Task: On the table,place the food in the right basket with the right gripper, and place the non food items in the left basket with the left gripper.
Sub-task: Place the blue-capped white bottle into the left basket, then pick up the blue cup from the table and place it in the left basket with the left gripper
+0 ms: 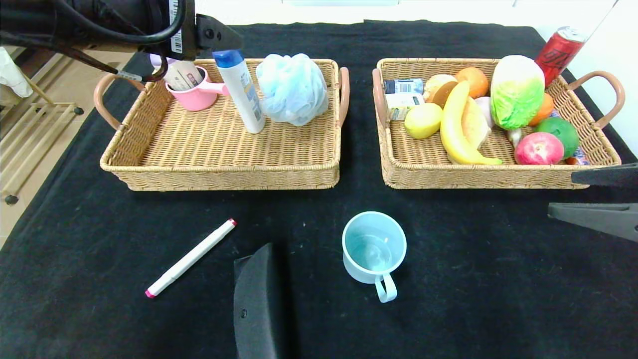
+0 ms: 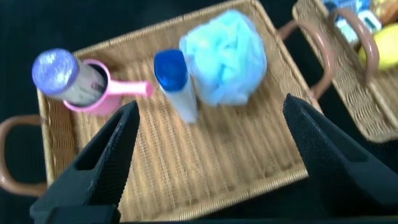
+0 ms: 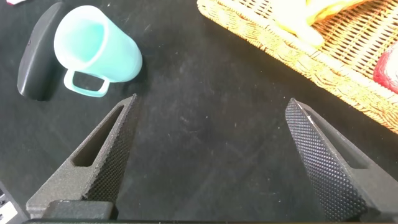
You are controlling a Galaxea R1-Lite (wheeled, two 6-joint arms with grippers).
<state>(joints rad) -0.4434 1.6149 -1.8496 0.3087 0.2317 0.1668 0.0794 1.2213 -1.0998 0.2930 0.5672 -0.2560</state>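
Wicker makes up both baskets on the black table (image 1: pixel 99 239). The left gripper (image 2: pixel 208 162) hangs above the left basket (image 1: pixel 219 169) with its 2 fingers (image 2: pixel 102 158) spread wide and nothing between them. Beyond the fingertips a shampoo bottle (image 2: pixel 177 84) with a blue cap stands upright on the basket floor; a pale blue bath pouf (image 2: pixel 227 56) sits just beside it, and on the bottle's other side a pink cup (image 2: pixel 99 93) holds a tube with a purple cap (image 2: pixel 56 73).

The right gripper (image 3: pixel 208 162) hovers over bare table just in front of the right basket (image 1: pixel 498 177), its 2 fingers (image 3: pixel 323 168) also wide apart and empty. That basket holds a banana (image 1: pixel 461 132), a lemon (image 1: pixel 422 120), a cabbage (image 1: pixel 516 90), an apple (image 1: pixel 539 148) and other food, with a red can (image 1: pixel 559 50) at its far corner.

Still on the table, well apart from the left fingers, lie a white marker (image 1: pixel 190 258) with pink ends and a light blue mug (image 1: pixel 374 252); the mug sits near the right fingers.
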